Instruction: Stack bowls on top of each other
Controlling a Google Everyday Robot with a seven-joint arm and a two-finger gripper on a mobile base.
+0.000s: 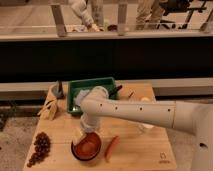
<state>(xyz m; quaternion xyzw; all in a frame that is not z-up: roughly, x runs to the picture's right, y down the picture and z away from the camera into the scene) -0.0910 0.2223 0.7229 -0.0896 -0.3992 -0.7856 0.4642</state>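
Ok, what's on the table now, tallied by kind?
Orange-brown bowl: 1 visible
Green tray: 1
Dark grape bunch: 1
Red-orange pepper-like piece: 1
Yellow banana at the left edge: 1
Total: 5 that I can make out
The gripper hangs over the bowl's back rim.

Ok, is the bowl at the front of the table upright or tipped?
Upright: the bowl sits flat on the wooden table, orange inside facing up. The gripper is just above its back rim.
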